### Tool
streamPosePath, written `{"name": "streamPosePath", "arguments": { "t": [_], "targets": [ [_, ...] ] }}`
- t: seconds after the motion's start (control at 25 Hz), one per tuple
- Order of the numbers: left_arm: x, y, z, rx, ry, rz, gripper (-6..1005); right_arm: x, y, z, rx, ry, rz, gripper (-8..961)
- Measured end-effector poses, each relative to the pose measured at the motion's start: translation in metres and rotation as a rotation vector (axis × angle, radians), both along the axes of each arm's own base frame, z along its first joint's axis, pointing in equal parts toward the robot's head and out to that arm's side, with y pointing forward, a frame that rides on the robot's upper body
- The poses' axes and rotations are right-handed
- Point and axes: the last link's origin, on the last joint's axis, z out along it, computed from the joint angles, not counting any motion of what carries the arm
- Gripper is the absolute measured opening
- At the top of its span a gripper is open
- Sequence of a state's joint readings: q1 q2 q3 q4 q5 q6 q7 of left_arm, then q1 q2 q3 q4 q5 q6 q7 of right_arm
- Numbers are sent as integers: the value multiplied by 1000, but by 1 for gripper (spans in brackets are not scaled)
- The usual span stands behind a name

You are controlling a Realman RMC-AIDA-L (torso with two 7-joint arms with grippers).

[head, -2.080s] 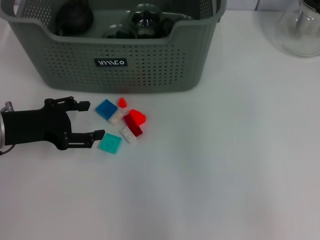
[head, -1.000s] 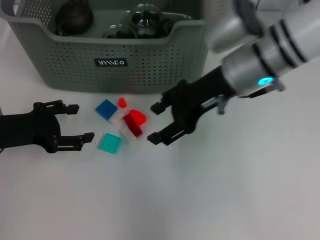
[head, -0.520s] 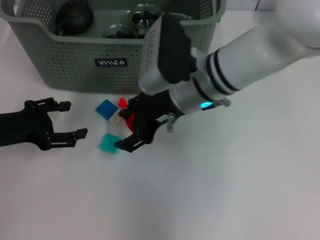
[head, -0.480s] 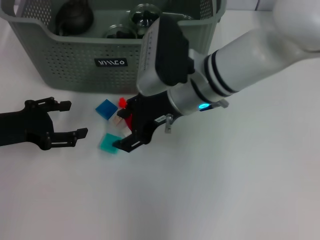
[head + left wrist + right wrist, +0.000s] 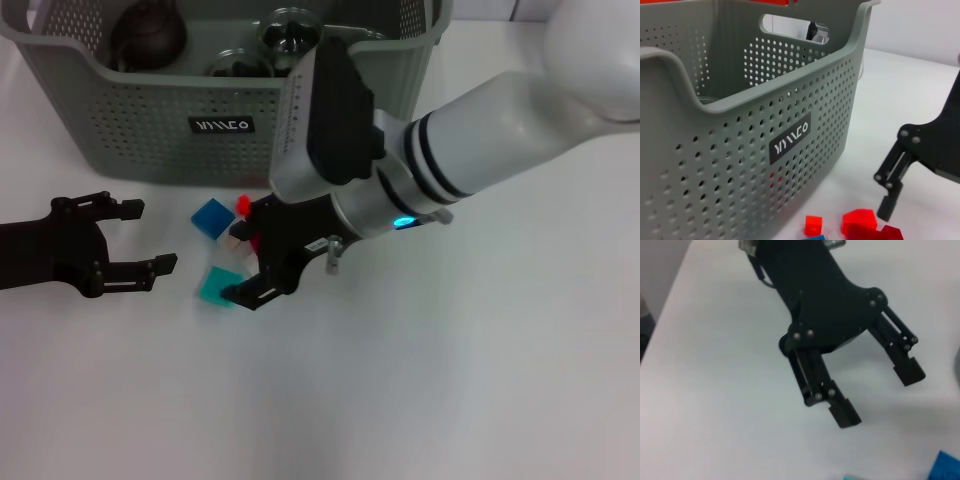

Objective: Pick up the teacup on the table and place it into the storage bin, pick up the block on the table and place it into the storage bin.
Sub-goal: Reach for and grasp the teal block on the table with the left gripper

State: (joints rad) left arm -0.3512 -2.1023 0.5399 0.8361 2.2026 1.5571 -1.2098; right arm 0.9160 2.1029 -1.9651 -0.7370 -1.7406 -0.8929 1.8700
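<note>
A grey-green storage bin (image 5: 230, 110) with perforated walls and a small black label fills the upper left of the frame; dark and glass items sit inside it. Below its front wall, on the white table (image 5: 450, 380), lies a cluster of small blocks: a blue block (image 5: 211, 217), a teal block (image 5: 215, 287) and a red piece (image 5: 243, 205). The right gripper (image 5: 240, 262), black with fingers spread, reaches down from the white arm at centre right over these blocks. The left gripper (image 5: 142, 236), also spread, sits at the left edge, beside the blocks.
</note>
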Motion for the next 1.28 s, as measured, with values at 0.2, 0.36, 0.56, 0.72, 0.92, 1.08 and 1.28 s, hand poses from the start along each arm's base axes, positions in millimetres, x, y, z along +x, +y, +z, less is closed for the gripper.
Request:
{"name": "streamPosePath", "arguments": {
  "t": [0.2,0.36,0.56,0.72,0.92,1.08,1.28],
  "targets": [
    [-2,-1,3,5,9,1,856,6,1,12,-46,-29,-25,799],
    [-2,-2,3,6,9,4,857,14,5,25,-69,-54,-50,798],
    [-1,-3,3,0,5,0,855,19,7,43,-107,-52,-83,796],
    [1,-6,6,-18,-18,-14,851,20,2,65,-159,-15,-109,795],
    [12,-13,13,-70,-82,-69,846,30,-6,95,-254,3,-217,794],
    [25,-14,16,-125,-80,-141,842,45,-10,119,-296,32,-308,794],
    [50,0,9,-223,45,-234,837,66,-14,137,-293,63,-398,795]
  ]
}}
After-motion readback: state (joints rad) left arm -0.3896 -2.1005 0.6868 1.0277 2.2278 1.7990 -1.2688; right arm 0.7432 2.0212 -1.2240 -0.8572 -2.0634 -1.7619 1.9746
